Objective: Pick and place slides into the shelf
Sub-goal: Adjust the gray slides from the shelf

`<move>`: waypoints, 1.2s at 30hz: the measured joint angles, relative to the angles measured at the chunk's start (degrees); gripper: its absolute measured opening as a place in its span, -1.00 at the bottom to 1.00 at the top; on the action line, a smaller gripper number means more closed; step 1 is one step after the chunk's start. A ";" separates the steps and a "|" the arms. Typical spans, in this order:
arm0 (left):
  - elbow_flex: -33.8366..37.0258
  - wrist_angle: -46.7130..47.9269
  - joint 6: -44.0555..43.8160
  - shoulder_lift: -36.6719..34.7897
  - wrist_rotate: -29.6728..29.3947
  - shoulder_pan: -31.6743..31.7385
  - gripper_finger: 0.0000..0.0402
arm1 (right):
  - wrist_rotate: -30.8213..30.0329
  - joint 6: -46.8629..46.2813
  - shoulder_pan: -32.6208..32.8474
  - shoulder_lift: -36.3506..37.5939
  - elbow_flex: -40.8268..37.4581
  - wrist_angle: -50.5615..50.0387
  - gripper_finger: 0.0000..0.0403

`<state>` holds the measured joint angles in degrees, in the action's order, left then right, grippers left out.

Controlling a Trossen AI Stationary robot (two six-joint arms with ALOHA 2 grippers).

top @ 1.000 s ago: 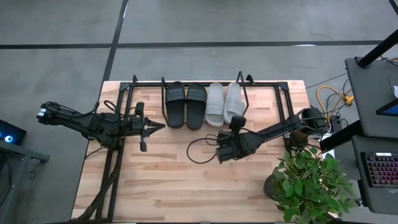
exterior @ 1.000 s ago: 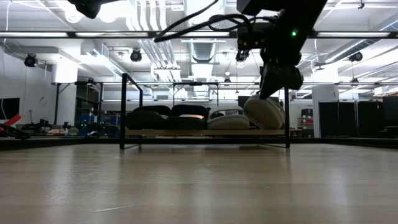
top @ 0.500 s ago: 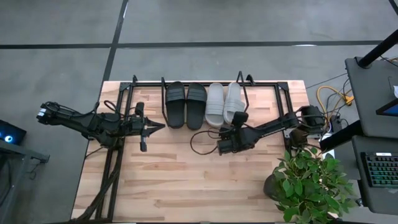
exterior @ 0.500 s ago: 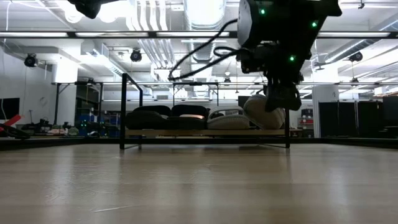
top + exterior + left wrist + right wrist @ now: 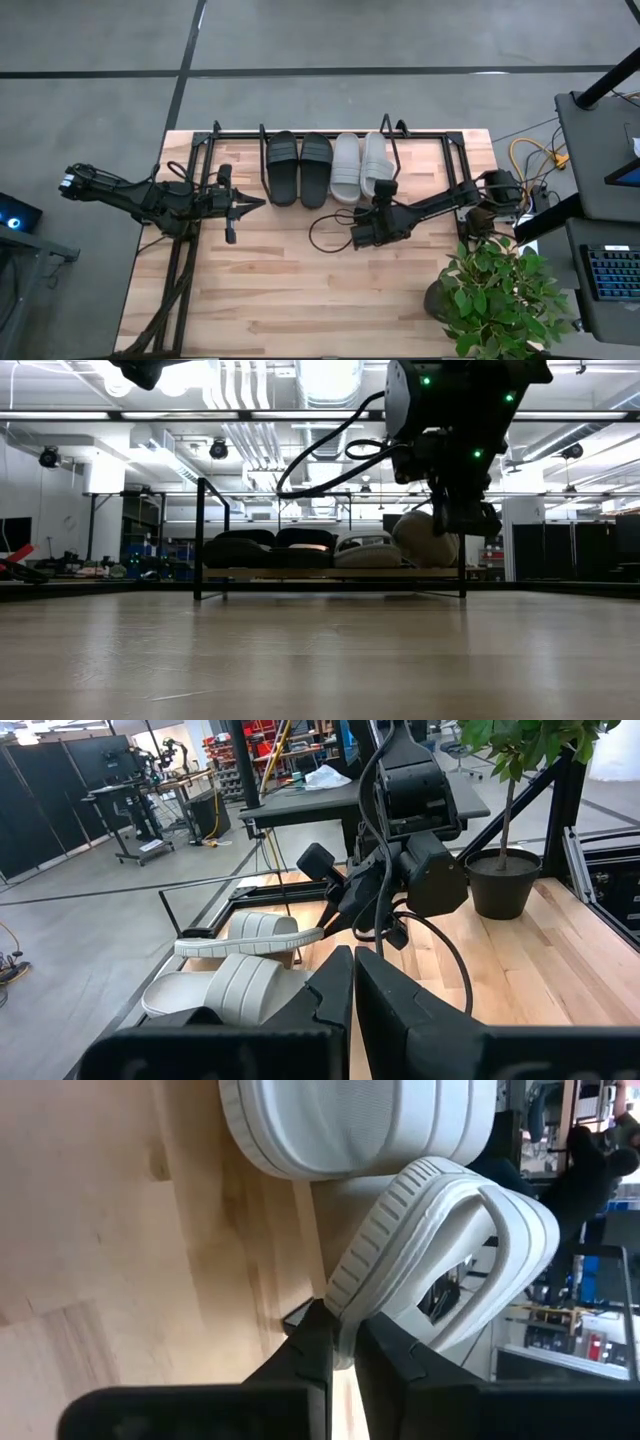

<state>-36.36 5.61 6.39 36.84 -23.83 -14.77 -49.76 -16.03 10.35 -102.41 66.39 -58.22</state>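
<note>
The shelf (image 5: 330, 133) stands at the table's far edge with four slides side by side: two black ones (image 5: 298, 168) on the left, then a grey one (image 5: 346, 168), then a second grey slide (image 5: 374, 163) at the right end, tilted. My right gripper (image 5: 385, 189) is at that slide's near end, shut on it. My left gripper (image 5: 255, 204) hangs shut and empty over the table's left part, pointing toward the right. The low view shows the tilted grey slide (image 5: 425, 540) behind my right gripper (image 5: 465, 520). My right gripper pinches the rim of the sole at the right grey slide's near end (image 5: 345, 1325) between its two fingers (image 5: 310, 1355). The fingers slant down from the table's near side toward the shelf. The slide sits tilted, its far part still in the shelf beside the other grey slide (image 5: 350, 1120).
A potted plant (image 5: 500, 295) stands at the table's near right corner. A loop of black cable (image 5: 325, 225) hangs by my right arm. Black frame rails (image 5: 180, 285) run along the table's left side. The middle and near part of the wooden table (image 5: 300, 300) is bare.
My right gripper has sunk and gone a little toward the shelf, and it has shut on the near end of the right grey slide. The slide itself stays tilted in the shelf.
</note>
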 joint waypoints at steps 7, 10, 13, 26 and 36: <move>0.00 0.02 0.00 0.00 0.00 0.00 -1.00 | -0.32 -0.27 0.38 0.00 0.67 -2.92 -0.92; 0.00 0.02 0.00 -0.01 0.00 0.00 -1.00 | -0.44 -0.30 0.99 0.00 0.67 -5.37 -0.92; 0.00 0.04 0.00 -0.02 0.00 -0.02 -1.00 | -0.83 -0.68 1.68 0.00 0.70 -8.15 -0.92; 0.00 0.02 0.00 -0.01 0.00 0.00 -1.00 | -1.96 -1.84 2.78 0.13 5.36 -18.53 -0.93; 0.00 0.04 0.00 -0.01 0.16 0.00 -1.00 | 1.76 0.26 2.78 -2.56 2.84 -17.46 -0.93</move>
<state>-36.36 5.64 6.39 36.83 -23.67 -14.76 -48.00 -15.77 13.13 -104.97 69.23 -75.68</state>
